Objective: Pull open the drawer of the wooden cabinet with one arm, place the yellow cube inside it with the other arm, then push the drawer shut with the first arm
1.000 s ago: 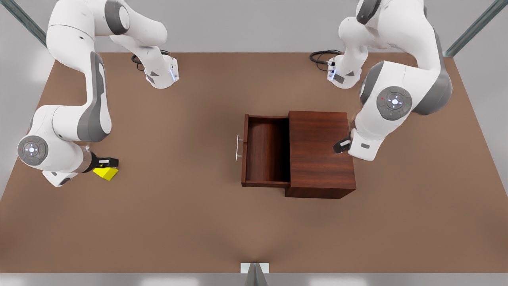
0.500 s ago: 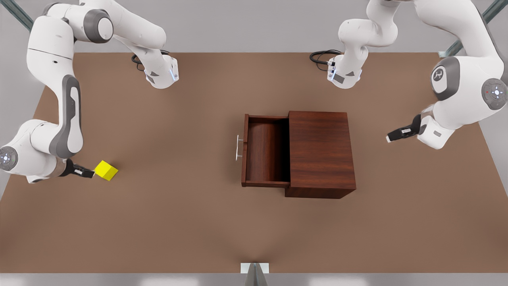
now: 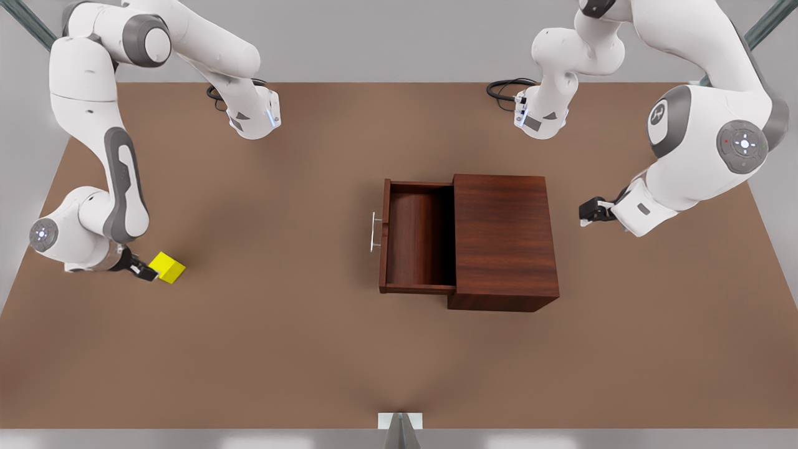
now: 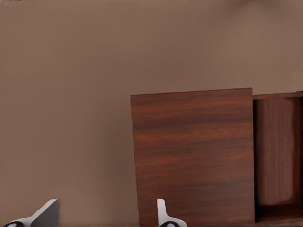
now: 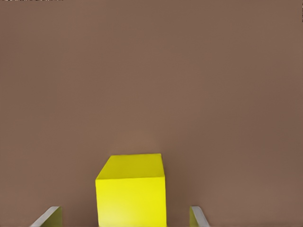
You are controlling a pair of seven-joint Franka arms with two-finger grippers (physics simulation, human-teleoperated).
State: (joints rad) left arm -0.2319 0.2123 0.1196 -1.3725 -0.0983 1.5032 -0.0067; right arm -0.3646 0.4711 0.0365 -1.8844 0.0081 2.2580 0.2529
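The wooden cabinet (image 3: pixel 505 240) stands mid-table with its drawer (image 3: pixel 418 240) pulled out toward the front view's left, its silver handle (image 3: pixel 374 232) on the front. The yellow cube (image 3: pixel 167 267) rests on the table at the front view's left. My right gripper (image 3: pixel 144 271) sits low just beside it, open. In the right wrist view the cube (image 5: pixel 131 194) lies between the spread fingertips (image 5: pixel 51 216), with gaps on both sides. My left gripper (image 3: pixel 589 212) hovers open off the cabinet's back side. Its wrist view shows the cabinet (image 4: pixel 194 156) and the drawer (image 4: pixel 277 151) ahead.
The brown table (image 3: pixel 280 349) is bare around the cabinet. Both arm bases (image 3: pixel 252 115) (image 3: pixel 539 115) with black cables stand at the far edge. A small metal post (image 3: pixel 399 430) marks the near edge.
My right gripper drew back off the cube, then closed in on its side again. My left gripper left the cabinet's back, swung away, and has drifted a little back toward it.
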